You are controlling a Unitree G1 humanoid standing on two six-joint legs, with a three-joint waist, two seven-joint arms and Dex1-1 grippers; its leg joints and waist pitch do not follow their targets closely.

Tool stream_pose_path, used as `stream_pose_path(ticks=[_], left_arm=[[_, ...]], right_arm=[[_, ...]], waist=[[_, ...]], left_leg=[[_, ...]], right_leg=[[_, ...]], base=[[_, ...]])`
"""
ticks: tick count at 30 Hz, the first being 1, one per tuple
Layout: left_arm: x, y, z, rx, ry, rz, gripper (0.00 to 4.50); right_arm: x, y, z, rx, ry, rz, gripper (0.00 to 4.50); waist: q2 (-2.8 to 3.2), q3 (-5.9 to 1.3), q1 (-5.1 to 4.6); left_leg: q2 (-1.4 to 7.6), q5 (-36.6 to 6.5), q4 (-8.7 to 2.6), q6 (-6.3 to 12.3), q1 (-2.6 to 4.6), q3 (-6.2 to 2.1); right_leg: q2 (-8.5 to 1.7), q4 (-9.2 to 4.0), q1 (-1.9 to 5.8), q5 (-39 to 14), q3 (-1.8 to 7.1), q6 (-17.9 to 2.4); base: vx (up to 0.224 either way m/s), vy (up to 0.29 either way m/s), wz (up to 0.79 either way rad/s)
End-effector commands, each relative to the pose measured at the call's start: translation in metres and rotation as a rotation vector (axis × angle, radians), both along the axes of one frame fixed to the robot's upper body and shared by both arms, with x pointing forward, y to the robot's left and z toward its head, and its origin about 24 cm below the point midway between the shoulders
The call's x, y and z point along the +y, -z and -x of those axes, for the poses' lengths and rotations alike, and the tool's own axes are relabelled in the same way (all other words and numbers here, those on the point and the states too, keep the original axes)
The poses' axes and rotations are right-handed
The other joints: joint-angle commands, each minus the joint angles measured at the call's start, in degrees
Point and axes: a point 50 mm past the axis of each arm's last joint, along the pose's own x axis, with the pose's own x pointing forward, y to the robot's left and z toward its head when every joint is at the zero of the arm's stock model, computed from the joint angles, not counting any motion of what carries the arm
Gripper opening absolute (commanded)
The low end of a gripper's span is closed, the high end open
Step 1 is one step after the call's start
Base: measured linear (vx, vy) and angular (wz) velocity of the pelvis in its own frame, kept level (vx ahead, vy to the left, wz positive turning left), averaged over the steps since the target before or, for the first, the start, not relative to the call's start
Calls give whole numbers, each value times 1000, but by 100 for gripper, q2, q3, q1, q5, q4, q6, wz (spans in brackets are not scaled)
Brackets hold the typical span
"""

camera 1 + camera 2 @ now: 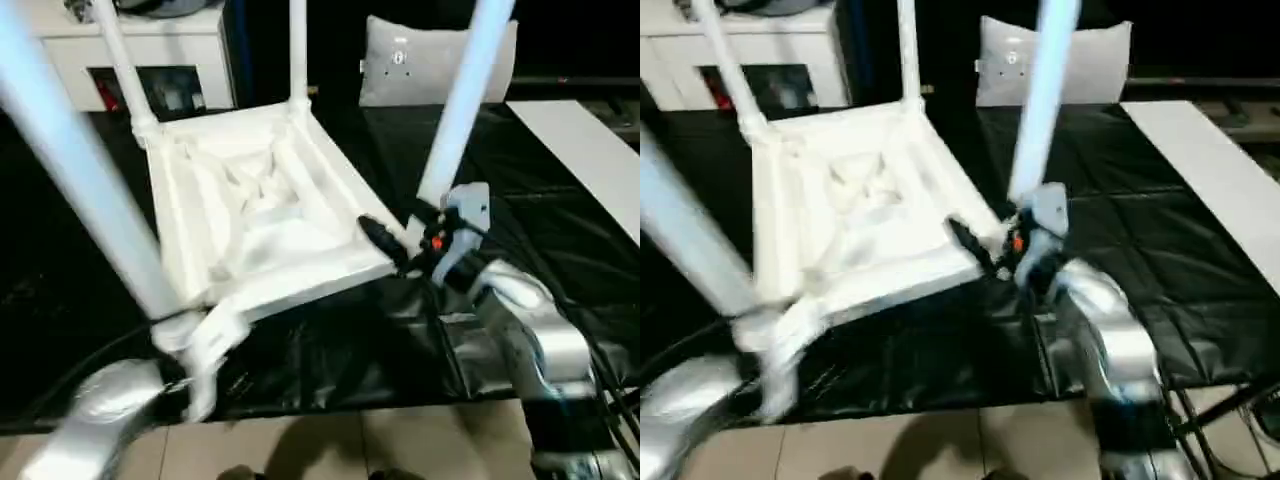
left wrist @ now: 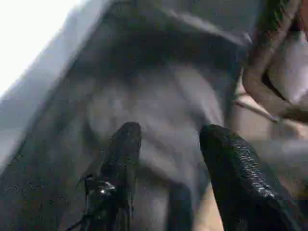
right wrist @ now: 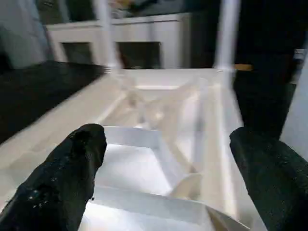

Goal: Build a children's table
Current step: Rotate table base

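The children's table [image 1: 250,215] lies upside down on a black cloth, its ribbed underside facing up. White legs stand in its corners: one at the near left [image 1: 80,170], one at the far left [image 1: 125,65], one at the back [image 1: 298,50] and one at the near right [image 1: 465,110]. My right gripper [image 1: 405,245] is open at the near right corner, beside that leg's base. In the right wrist view its fingers [image 3: 72,163] stand wide apart before the table's rim. My left gripper [image 2: 168,159] is open with nothing between its fingers, over dark cloth by the near left corner.
A white cabinet [image 1: 130,50] stands at the back left and a pale cushion [image 1: 420,60] at the back. A flat white board [image 1: 590,150] lies on the right of the black cloth [image 1: 350,350]. Tiled floor [image 1: 350,440] runs along the front edge.
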Motion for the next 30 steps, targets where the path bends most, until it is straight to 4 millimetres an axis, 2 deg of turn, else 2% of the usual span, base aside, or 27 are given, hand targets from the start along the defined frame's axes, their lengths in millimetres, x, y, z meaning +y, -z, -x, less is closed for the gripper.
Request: stream_pose_path(ticks=[1,2,4,5,6,7,8,11,12,13,14,15,16,18,19,20,21,22,26,27,29,30], left_arm=[[11,-6,10,11,18,-30,238],[17,-8,16,24,20,-51,238],[28,-14,27,63,34,-71,238],[34,-18,30,68,28,-80,238],[37,-20,30,69,24,-85,238],[54,-28,28,51,-21,-125,238],[54,-28,28,51,-21,-125,238],[77,-46,10,-49,-100,-157,238],[82,-58,-4,-120,-141,-123,238],[83,-63,-10,-147,-155,-104,238],[81,-69,-19,-174,-151,-63,238],[79,-71,-22,-178,-146,-44,238],[76,-72,-26,-180,-136,-24,238],[71,-72,-32,-174,-108,1,247],[63,-71,-41,-167,-62,20,247],[59,-70,-47,-170,-38,34,247],[57,-70,-49,-172,-32,40,247],[50,-70,-57,-167,-2,70,247],[29,-67,-69,-137,90,134,247],[28,-67,-70,-140,90,133,261],[19,-64,-80,-161,92,131,277],[17,-63,-81,-165,95,133,283]], right_arm=[[-30,-3,-10,-22,168,26,450],[-39,-3,-14,-26,215,43,450],[-55,-3,-20,-29,291,76,450],[-60,-3,-21,-30,309,84,450],[-62,-3,-22,-30,316,86,450],[-69,-1,-23,-26,350,104,450],[-69,-1,-23,-26,350,104,450],[-65,8,-19,10,290,125,450],[-57,14,-13,42,220,133,450],[-54,17,-11,54,188,136,450],[-45,26,-5,106,121,151,450],[-41,30,-2,124,96,158,450],[-37,34,1,146,75,167,450],[-32,43,5,186,58,180,450],[-26,54,7,230,64,197,450],[-24,60,8,260,79,208,450],[-23,62,9,269,81,213,450],[-20,66,10,293,89,238,450],[-14,74,11,339,85,299,450],[-13,75,10,340,83,302,450],[-9,78,7,346,76,326,450],[-9,78,6,349,78,328,450]], waist=[[4,-216,-40],[-20,-221,-27],[-15,-217,-14],[-16,-220,11],[-25,-216,1],[-46,-220,1],[-47,-222,-3],[-70,-238,-24],[-48,-250,-14],[-27,-255,18],[-3,-265,-8],[-22,-264,-9],[-41,-292,8],[-61,-330,-22],[-41,-341,-36],[-39,-337,-37],[-6,-345,-31],[-21,-348,-36],[19,-363,-9],[15,-365,4],[58,-369,15],[42,-361,6]], left_leg=[[58,-2329,-532,-70,77,0],[63,-2457,-518,-124,143,14],[57,-2505,-528,-143,138,7],[55,-2548,-517,-164,169,15],[50,-2555,-526,-161,143,11],[36,-2544,-526,-148,123,7],[28,-2519,-525,-148,105,8],[6,-2410,-510,-90,92,13],[-9,-2419,-500,-78,110,16],[-12,-2441,-479,-77,183,38],[4,-2342,-515,-122,96,-13],[8,-2296,-533,-140,68,-22],[20,-2261,-512,-142,124,-6],[9,-1985,-496,-136,69,-1],[2,-1864,-470,-115,108,29],[-1,-1832,-475,-122,105,29],[-2,-1812,-471,-139,127,33],[-7,-1792,-464,-167,135,44],[-3,-1711,-452,-246,144,46],[0,-1722,-449,-248,146,48],[1,-1745,-445,-264,147,42],[-3,-1801,-444,-268,159,54]], right_leg=[[-142,-546,133,-2768,197,-592],[-130,-570,85,-2827,202,-541],[-117,-551,94,-2738,218,-549],[-111,-550,73,-2671,225,-555],[-109,-540,93,-2633,227,-564],[-103,-529,115,-2590,225,-547],[-101,-524,126,-2584,225,-546],[-94,-522,153,-2554,233,-512],[-81,-524,149,-2570,231,-511],[-68,-552,96,-2522,251,-545],[-97,-486,199,-2327,243,-654],[-96,-480,236,-2305,235,-649],[-94,-468,198,-2158,252,-714],[-102,-404,260,-1836,268,-856],[-87,-394,228,-1619,283,-971],[-89,-398,231,-1622,282,-985],[-85,-393,219,-1612,282,-1006],[-87,-392,225,-1549,283,-1049],[-93,-366,257,-1386,286,-1096],[-99,-367,264,-1398,287,-1101],[-102,-365,267,-1401,281,-1113],[-90,-390,249,-1467,278,-1109]], base=[[0,0,0],[0,0,0],[0,0,0],[0,0,0],[0,0,0],[0,0,0],[0,0,0],[0,0,0],[0,0,0],[0,0,0],[0,0,0],[0,0,0],[0,0,0],[0,0,0],[0,0,0],[0,0,0],[0,0,0],[0,0,0],[0,0,0],[0,0,0],[0,0,0],[0,0,0]])
